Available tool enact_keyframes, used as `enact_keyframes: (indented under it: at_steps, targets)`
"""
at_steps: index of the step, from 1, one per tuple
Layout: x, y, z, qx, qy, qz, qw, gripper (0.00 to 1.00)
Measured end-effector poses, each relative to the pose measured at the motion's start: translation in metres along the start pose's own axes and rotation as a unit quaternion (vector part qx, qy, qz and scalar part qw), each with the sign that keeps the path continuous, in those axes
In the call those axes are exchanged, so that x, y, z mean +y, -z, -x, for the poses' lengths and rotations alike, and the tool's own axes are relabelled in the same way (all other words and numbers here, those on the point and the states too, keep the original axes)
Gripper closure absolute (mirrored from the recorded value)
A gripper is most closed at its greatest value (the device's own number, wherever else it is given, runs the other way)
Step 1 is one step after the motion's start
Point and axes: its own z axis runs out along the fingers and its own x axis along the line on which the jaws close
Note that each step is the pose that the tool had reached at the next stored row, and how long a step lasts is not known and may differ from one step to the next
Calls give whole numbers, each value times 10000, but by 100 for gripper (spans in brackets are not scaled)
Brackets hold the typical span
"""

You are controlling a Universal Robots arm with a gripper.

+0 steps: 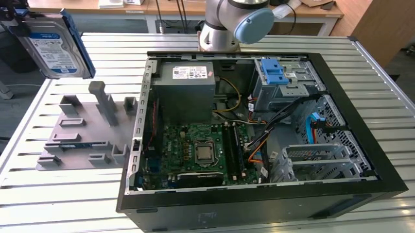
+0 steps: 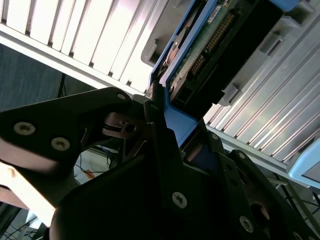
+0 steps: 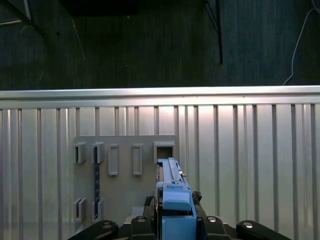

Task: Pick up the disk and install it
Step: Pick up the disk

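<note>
The disk (image 1: 53,44), silver with a white and blue label and a blue frame, hangs high above the table at the exterior view's far left. It is over the grey holder plate (image 1: 84,131) and tilted on edge. My gripper (image 1: 31,17) is shut on its upper end. In the first wrist view the disk (image 3: 172,192) appears edge-on between the fingers (image 3: 150,220), above the holder plate (image 3: 125,165). The second wrist view shows the disk's green circuit-board side (image 2: 215,35) and its blue frame (image 2: 175,122) clamped by a black finger (image 2: 156,135).
An open black computer case (image 1: 363,141) lies on the slatted metal table (image 1: 77,204). Inside it are a grey power supply (image 1: 184,90), a motherboard (image 1: 201,150) and a drive cage with a blue latch (image 1: 273,73). The arm's base (image 1: 227,24) stands behind the case.
</note>
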Motion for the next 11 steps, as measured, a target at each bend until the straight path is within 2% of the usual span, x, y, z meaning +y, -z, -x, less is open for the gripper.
enact_keyframes:
  at_steps: [11]
  targets:
    - [0, 117, 1, 0, 0, -5, 10000, 64]
